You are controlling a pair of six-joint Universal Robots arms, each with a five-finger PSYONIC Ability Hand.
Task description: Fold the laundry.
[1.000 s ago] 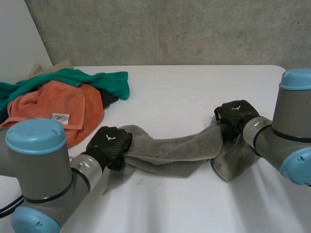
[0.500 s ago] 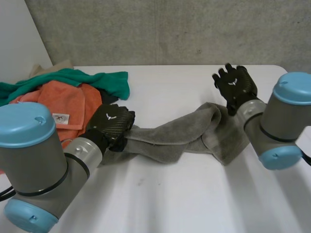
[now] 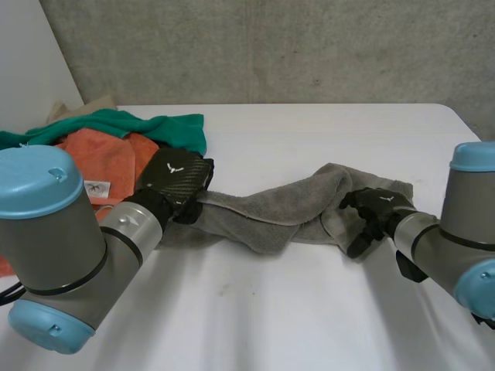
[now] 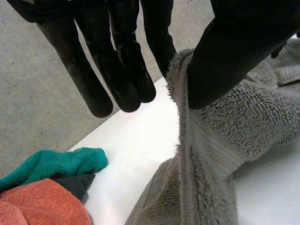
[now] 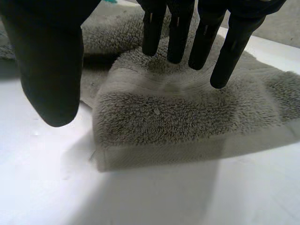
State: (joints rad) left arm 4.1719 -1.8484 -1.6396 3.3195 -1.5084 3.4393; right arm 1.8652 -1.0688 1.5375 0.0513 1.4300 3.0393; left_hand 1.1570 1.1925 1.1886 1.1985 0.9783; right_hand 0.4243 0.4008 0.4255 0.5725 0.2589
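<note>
Head view: grey towel (image 3: pixel 271 212) lies stretched across white table (image 3: pixel 309 139). L hand (image 3: pixel 179 179) is at one towel end, R hand (image 3: pixel 377 207) over the other, laundry pile (image 3: pixel 100 154) just beside the L end. L wrist: towel edge runs up btwn thumb and straight fingers (image 4: pixel 117 70), prob. pinched. R wrist: fingers (image 5: pixel 228 51) straight, spread, holding nothing, tips just above towel's folded corner.

White table (image 3: pixel 309 139) bears grey towel (image 3: pixel 271 210) (rumpled) and cloth pile (image 3: pixel 108 147).

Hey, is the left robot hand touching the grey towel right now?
Touching. In the left wrist view, the edge of the towel stands up between the thumb and fingers of the left robot hand, with the thumb pressed against its pile.
</note>
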